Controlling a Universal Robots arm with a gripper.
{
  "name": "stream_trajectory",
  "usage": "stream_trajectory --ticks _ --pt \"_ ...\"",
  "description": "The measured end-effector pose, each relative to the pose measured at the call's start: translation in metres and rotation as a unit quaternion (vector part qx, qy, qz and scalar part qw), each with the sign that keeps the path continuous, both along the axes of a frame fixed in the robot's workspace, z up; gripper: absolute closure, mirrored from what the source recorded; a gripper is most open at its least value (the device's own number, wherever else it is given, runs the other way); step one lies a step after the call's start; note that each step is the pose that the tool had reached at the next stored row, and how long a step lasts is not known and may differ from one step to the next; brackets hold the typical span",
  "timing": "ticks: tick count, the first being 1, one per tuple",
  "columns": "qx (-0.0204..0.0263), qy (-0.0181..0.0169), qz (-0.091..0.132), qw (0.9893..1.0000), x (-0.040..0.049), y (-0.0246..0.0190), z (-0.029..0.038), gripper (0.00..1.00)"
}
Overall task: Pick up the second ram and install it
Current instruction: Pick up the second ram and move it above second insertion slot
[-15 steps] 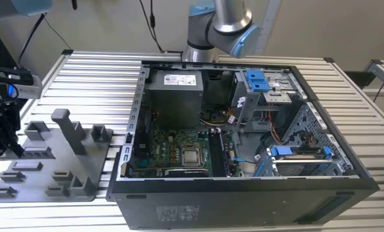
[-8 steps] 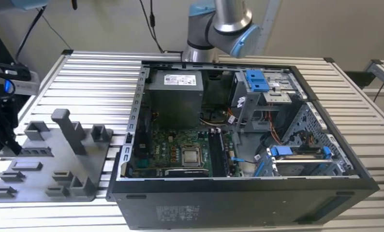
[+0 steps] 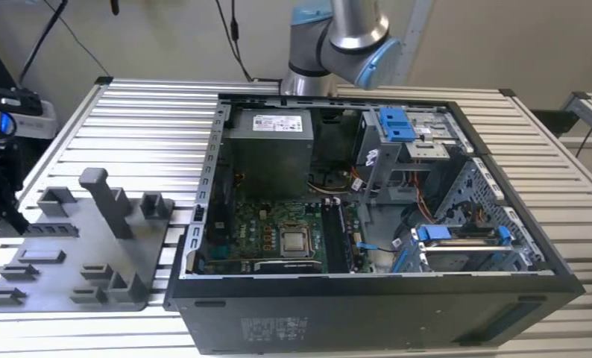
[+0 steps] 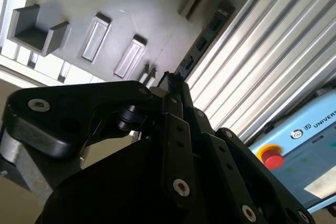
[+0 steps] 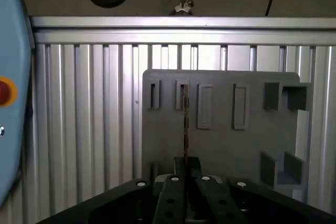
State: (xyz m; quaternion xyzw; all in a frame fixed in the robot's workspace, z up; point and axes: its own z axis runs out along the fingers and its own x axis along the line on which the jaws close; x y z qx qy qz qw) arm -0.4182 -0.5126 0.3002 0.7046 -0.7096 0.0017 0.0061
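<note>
My black gripper (image 5: 185,163) is shut on the second ram (image 5: 185,124), a thin dark stick seen edge-on that runs from the fingertips toward a narrow slot of the grey holder tray (image 5: 220,145). In the second wrist view the ram (image 4: 202,43) shows as a dark notched strip reaching out from the gripper (image 4: 170,77) along the tray (image 4: 131,3). Whether its far end still sits in the slot I cannot tell. In the exterior view the gripper (image 3: 13,220) hangs at the tray's (image 3: 77,268) left end, far from the open computer case (image 3: 376,224).
The motherboard's memory slots (image 3: 336,231) lie beside the silver processor chip (image 3: 296,240). A tall grey post (image 3: 102,198) stands on the tray. A pale blue pendant with a red button (image 4: 294,145) lies on the slatted table near the gripper.
</note>
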Motion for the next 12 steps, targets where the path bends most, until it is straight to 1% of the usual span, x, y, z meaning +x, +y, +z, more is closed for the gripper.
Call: stream_trajectory --ticks 12 --pt "0.0 0.0 0.0 1.0 0.0 0.0 0.0228 0.86"
